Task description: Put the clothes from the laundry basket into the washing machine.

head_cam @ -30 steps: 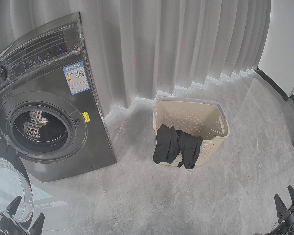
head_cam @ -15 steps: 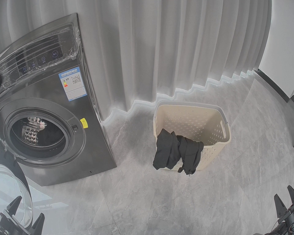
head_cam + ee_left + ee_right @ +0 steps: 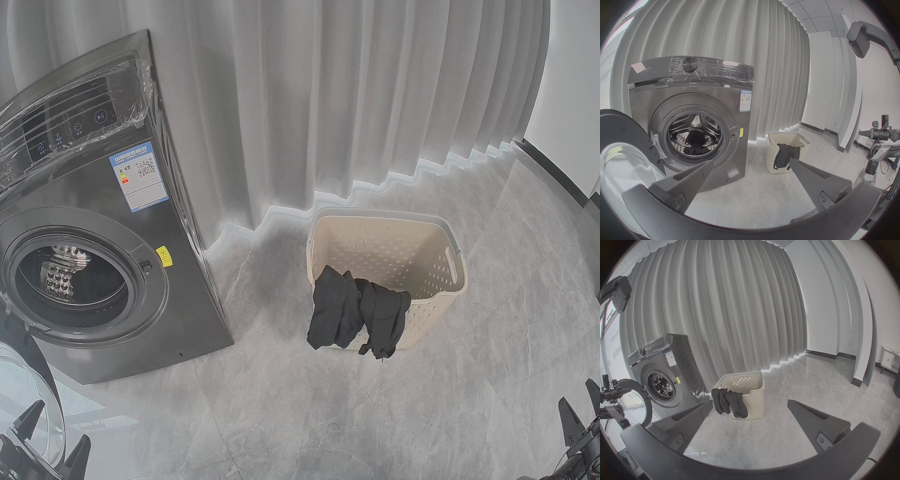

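A cream laundry basket stands on the floor by the curtain. Dark clothes hang over its near rim. To its left is the grey washing machine, with its round door swung open and a dark garment lying in the drum. My left gripper is low near the open door, open and holding nothing. My right gripper is low at the right, well short of the basket, also open with nothing in it. Both wrist views show wide-spread fingers, the left gripper and the right gripper.
A grey pleated curtain runs behind the washer and basket. Grey tiled floor lies open between me and them. A white wall with dark skirting closes the right side.
The head camera has moved: washer and basket sit a little lower and further left in the picture. Clothes, basket and both grippers look unchanged.
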Motion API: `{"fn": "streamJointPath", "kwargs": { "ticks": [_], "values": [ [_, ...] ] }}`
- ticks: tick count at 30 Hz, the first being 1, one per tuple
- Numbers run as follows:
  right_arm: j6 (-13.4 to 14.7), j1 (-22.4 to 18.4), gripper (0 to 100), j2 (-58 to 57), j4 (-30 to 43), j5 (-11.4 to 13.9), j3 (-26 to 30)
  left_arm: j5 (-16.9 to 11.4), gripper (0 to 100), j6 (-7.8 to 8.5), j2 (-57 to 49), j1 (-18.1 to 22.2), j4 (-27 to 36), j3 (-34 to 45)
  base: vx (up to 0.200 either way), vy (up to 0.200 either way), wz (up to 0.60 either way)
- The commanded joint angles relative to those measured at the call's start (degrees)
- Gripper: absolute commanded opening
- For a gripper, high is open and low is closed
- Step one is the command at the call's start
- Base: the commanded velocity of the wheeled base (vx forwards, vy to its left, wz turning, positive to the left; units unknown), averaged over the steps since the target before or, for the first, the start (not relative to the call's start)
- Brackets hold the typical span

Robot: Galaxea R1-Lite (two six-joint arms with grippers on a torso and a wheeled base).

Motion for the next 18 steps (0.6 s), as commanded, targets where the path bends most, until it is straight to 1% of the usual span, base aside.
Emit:
{"fn": "streamJointPath", "kwargs": {
  "ticks": [1,5,11,18],
  "values": [
    [-0.01,0.01,100,0.09,-0.01,0.07,1.01,0.01,100,-0.06,0.19,0.01,-0.01,1.01,0.0,0.0,0.0],
    [-0.01,0.01,100,0.09,-0.01,0.16,1.01,0.01,100,-0.06,0.19,0.01,-0.01,1.01,0.0,0.0,0.0],
    [-0.1,0.01,100,0.09,-0.01,0.33,1.01,0.01,100,-0.15,0.19,0.01,-0.01,1.01,0.0,0.0,-0.6],
    [-0.01,0.01,100,0.09,-0.01,0.25,1.01,0.01,100,-0.15,0.19,0.01,-0.01,1.01,0.0,0.0,0.0]
  ]
}}
